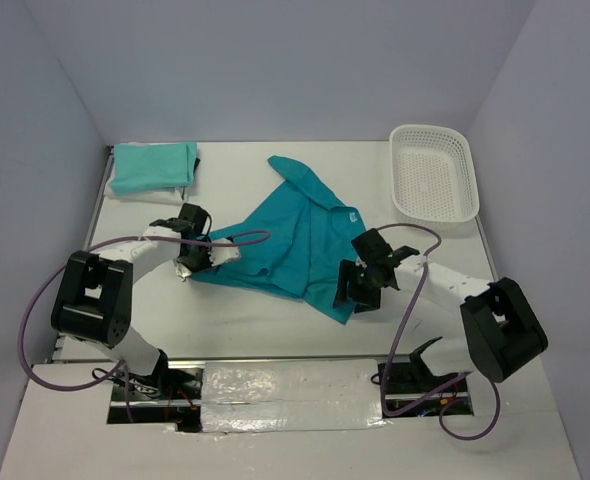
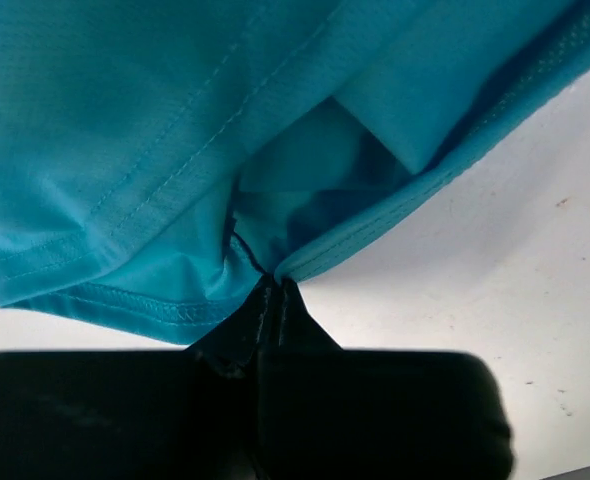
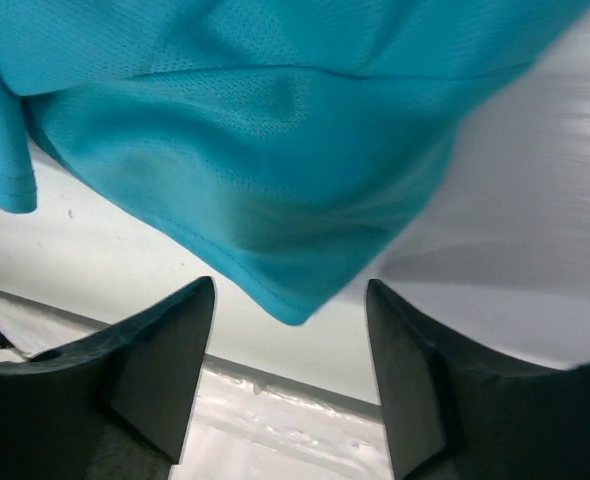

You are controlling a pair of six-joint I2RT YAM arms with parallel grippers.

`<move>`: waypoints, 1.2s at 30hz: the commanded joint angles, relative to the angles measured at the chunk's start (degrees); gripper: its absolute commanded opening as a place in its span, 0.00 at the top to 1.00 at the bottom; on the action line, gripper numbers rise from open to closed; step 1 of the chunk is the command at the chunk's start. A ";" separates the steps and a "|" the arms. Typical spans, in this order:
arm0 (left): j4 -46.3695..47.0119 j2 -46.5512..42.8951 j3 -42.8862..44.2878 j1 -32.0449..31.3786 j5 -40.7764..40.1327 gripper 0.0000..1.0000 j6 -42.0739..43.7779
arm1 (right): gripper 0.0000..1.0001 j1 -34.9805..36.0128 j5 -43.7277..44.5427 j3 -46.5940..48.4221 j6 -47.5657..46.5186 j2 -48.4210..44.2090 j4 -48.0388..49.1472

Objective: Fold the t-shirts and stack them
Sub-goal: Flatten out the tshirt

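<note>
The left end effector (image 2: 275, 292) pinches the teal tee (image 1: 295, 235) at 9 o'clock; the right end effector (image 3: 290, 300) gapes wide, so a one-sided pull may skew it.

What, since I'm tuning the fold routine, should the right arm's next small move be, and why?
Probably close the right gripper on the corner of the teal t-shirt. Its fingers stand open with that corner in the gap between them, ungrasped, while the left gripper is shut on another edge. A slight nudge forward may be needed first.
</note>
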 commanded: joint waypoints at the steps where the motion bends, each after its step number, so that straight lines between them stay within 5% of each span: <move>1: -1.45 -0.56 2.01 1.17 0.02 1.00 -2.33 | 0.33 1.12 -2.69 -2.52 5.13 2.84 5.38; 2: -2.59 -1.00 2.80 1.52 0.98 1.00 -2.77 | 0.36 1.12 -3.14 -3.14 5.75 3.64 8.36; 9: -20.16 -4.17 17.63 10.39 22.06 1.00 -5.41 | 1.00 -3.00 -4.29 -4.55 6.73 8.30 13.83; 16: -36.34 -0.05 32.40 26.65 48.13 1.00 -4.43 | 1.00 -9.75 -7.62 3.24 2.08 0.22 6.83; 19: -35.92 8.46 46.10 28.42 50.73 1.00 -15.83 | 1.00 -13.28 -7.28 22.80 -6.00 5.55 -3.86; 20: -35.83 14.49 51.19 28.60 52.48 1.00 -21.96 | 1.00 -15.64 -6.93 37.31 -8.11 11.84 -6.88; 22: -38.89 21.81 71.55 30.17 56.25 1.00 -27.35 | 1.00 -17.85 -6.92 53.28 -11.90 18.81 -12.77; 23: -39.16 29.42 87.72 30.88 61.23 1.00 -35.99 | 1.00 -20.12 -7.01 69.29 -12.26 25.37 -18.10; 24: -31.60 30.62 89.97 32.71 63.63 1.00 -41.13 | 1.00 -21.36 -7.10 77.19 -12.35 28.40 -20.94; 25: -25.60 29.50 88.95 33.34 63.31 1.00 -42.92 | 1.00 -22.42 -8.23 92.76 -11.82 34.00 -25.76; 28: 7.67 15.84 72.90 36.50 64.69 1.00 -65.17 | 1.00 -24.89 -11.84 110.36 -9.54 38.36 -28.18; 31: 28.63 9.65 61.62 38.26 66.64 1.00 -74.13 | 1.00 -25.15 -12.29 98.89 -9.01 29.37 -19.70; 36: 16.68 8.75 64.07 38.35 69.37 1.00 -67.22 | 1.00 -24.98 -9.30 79.85 -11.29 15.35 -14.64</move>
